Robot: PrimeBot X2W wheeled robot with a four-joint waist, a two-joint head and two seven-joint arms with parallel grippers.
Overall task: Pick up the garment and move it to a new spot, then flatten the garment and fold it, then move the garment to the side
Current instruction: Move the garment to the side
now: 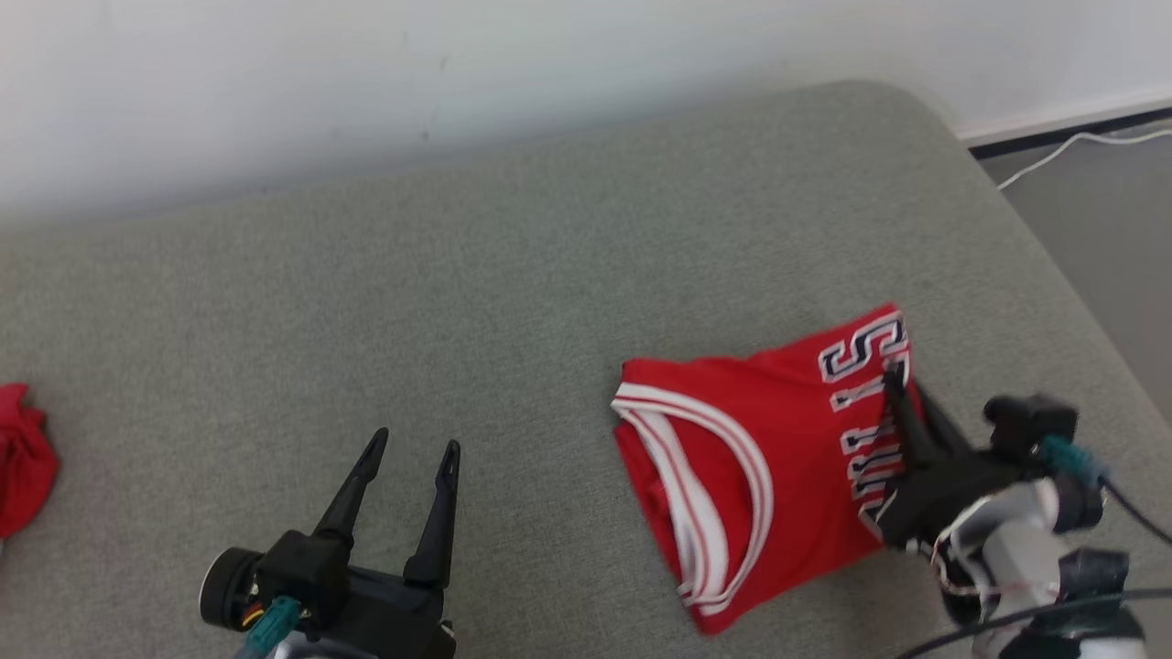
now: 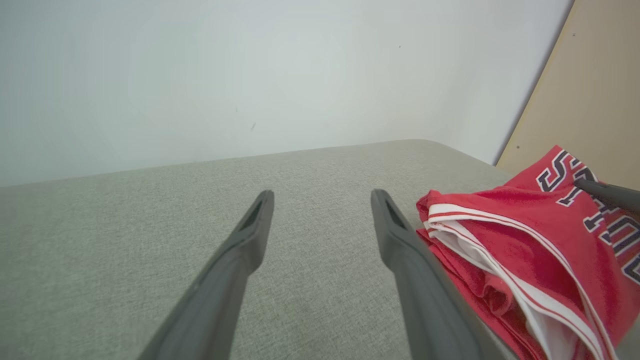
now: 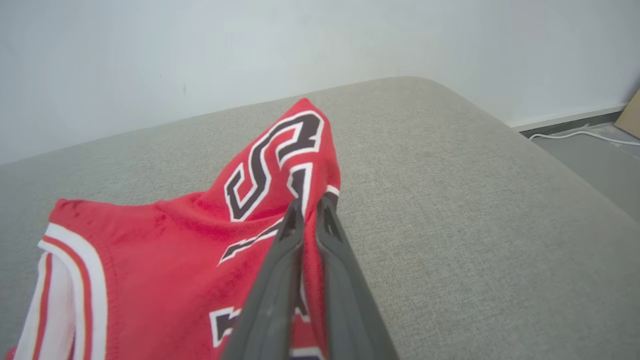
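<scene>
The grey cushion [image 1: 513, 275] rounds off close to the right of your folded red jersey [image 1: 751, 458], so a long drag that way could tip it over the edge; your right gripper [image 1: 893, 384] is pinched shut on the jersey's right edge alone, and a pull may peel the layers and undo the fold; your left gripper [image 1: 412, 448] stands wide open, holding nothing; of the lettering [image 3: 270, 165] only a large S reads, the rest creased or covered
</scene>
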